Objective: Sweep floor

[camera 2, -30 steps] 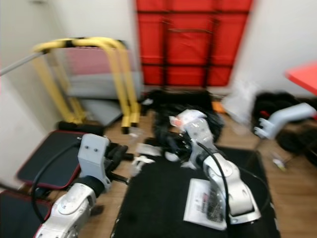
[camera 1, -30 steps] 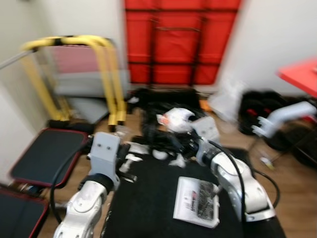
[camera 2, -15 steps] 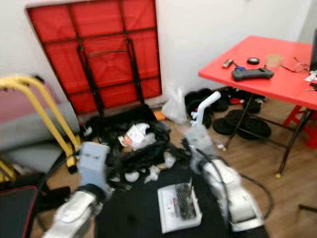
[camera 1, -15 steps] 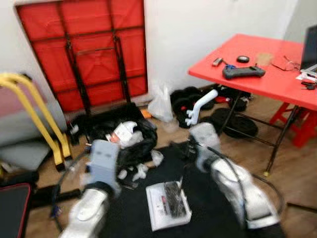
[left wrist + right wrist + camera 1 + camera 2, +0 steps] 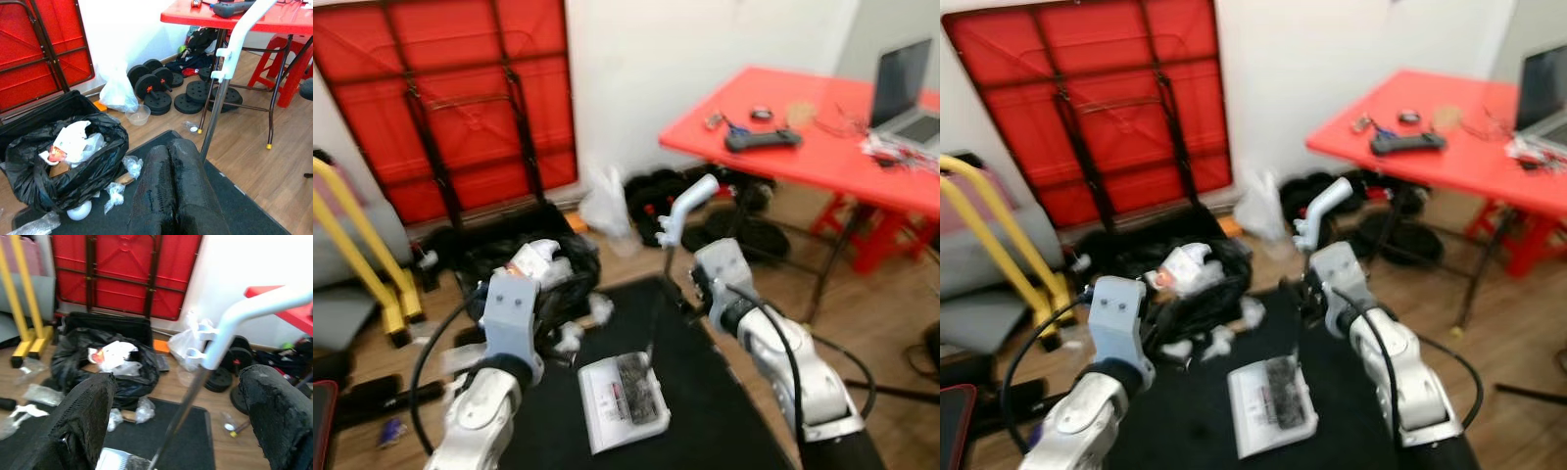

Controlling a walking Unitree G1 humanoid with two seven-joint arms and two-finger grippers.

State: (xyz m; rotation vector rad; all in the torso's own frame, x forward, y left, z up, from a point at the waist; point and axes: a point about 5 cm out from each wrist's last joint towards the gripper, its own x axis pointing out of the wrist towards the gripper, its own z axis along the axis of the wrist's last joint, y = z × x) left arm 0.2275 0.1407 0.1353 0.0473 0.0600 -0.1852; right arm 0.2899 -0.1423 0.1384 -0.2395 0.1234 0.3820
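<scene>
Standing wide apart, the two black fingers point(image 5: 83, 426) of the right gripper point(image 5: 181, 418) have the thin metal pole point(image 5: 178, 418) of a dustpan between them, but they do not touch it. The pole goes up to a white bent handle point(image 5: 683, 206) and stands upright by itself, just in front of the right arm. At its foot is the white dustpan point(image 5: 621, 399) with dark bits in it, lying on a black mat point(image 5: 705, 411).

The left gripper point(image 5: 171, 186) has its two fingers pressed flat together with nothing between them. It hangs over the near edge of the mat, and the pole stands a little beyond its tips.

Past the mat sits a black trash bag point(image 5: 63, 161), open at the top. Inside it are white crumpled wrappers point(image 5: 73, 139) and one with a red patch. Small white scraps point(image 5: 117, 191) and a white ball point(image 5: 79, 210) lie on the floor and the mat edge just beside the bag.

A red folded table point(image 5: 450, 108) leans on the white wall behind the bag. To the right a red table point(image 5: 803, 147) stands on the wood floor point(image 5: 244, 166), with a laptop point(image 5: 901, 93) and a black controller point(image 5: 762, 140) on top. Black weight plates point(image 5: 195, 95) lie under it, and a white plastic bag point(image 5: 117, 95) and a clear cup point(image 5: 137, 115) sit close by. A yellow frame point(image 5: 357, 245) is at the far left.
</scene>
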